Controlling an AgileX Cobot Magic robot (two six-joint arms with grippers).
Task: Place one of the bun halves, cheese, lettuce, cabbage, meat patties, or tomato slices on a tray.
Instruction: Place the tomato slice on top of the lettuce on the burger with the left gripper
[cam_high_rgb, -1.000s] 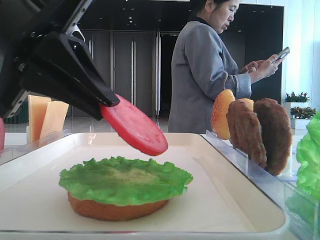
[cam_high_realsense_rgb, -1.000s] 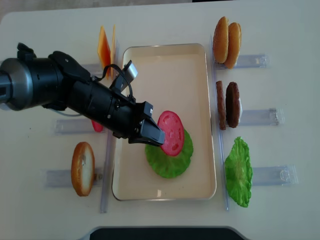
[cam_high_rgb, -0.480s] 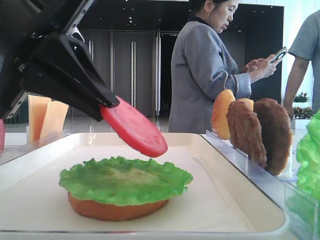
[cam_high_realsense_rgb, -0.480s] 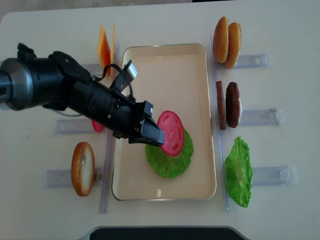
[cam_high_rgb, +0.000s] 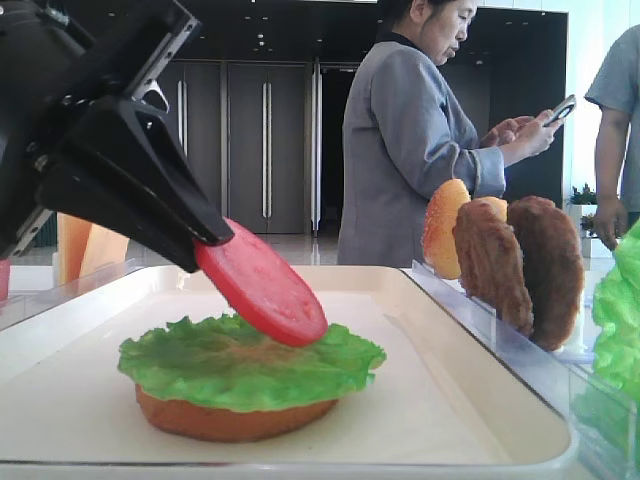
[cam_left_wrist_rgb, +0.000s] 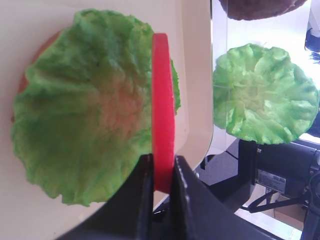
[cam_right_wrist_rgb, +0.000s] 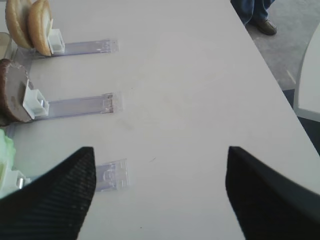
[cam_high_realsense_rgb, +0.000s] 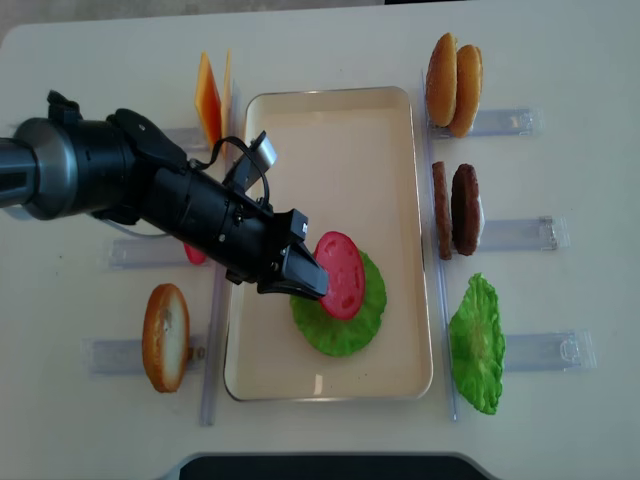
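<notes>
Setting: a white tabletop (cam_high_realsense_rgb: 330, 30) in a lobby with dark doors behind, where a woman in grey (cam_high_rgb: 420, 130) reads her phone.
Left gripper: the black left gripper (cam_high_realsense_rgb: 305, 280) is clamped on the rim of a smooth flat red plastic tomato slice (cam_high_realsense_rgb: 340, 274), jaws narrow, the disc pinched edge-on between them in the left wrist view (cam_left_wrist_rgb: 163, 150).
Tomato position: it juts forward from the fingertips, tilted, its lower edge at or touching the ruffled bright green lettuce leaf (cam_high_rgb: 250, 360) straight below.
Stack: the leaf lies on a flat orange-brown bun half (cam_high_rgb: 230, 418) inside the shallow cream-white tray (cam_high_realsense_rgb: 400, 120).
Farther out: ahead of the gripper, past the tray's far rim, stand two dark brown rough meat patties (cam_high_realsense_rgb: 455, 208), a pair of bun halves (cam_high_realsense_rgb: 452, 84) and a second lettuce leaf (cam_high_realsense_rgb: 478, 342); behind its wrist, pale yellow-orange cheese slices (cam_high_realsense_rgb: 212, 98).
Right gripper: the right gripper (cam_right_wrist_rgb: 160, 200) is spread wide over bare table, holding nothing.
Risk: released at this slant, the slice may slide off the leaf, or drag it askew if pushed further.
</notes>
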